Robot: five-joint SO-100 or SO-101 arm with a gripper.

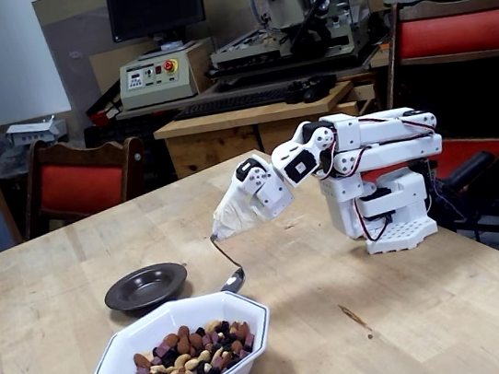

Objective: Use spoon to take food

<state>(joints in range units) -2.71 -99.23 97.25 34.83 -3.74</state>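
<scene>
With the arm [372,165] folded forward from its white base [393,213] near the table's right edge, the gripper [227,223] points down-left toward the table's middle. Its fingers are buried under off-white tape, so jaw state can't be read directly; the spoon [228,266] hangs from that taped tip, so it's gripping or strapped to the handle, can't tell which. Thin dark handle drops from the tape, bends, and ends in the shiny bowl just below and slightly right of the gripper tip. Spoon bowl sits right at the back rim of the white octagonal bowl [124,349], to the right of the small dark dish [146,286]; whether it touches the rim isn't clear. Food [188,356], a nut and raisin mix, fills the white bowl near the table's front edge. Nothing visible in the spoon. Dark dish lies just behind-left of the white bowl. Wooden table [361,320] carries it all.
</scene>
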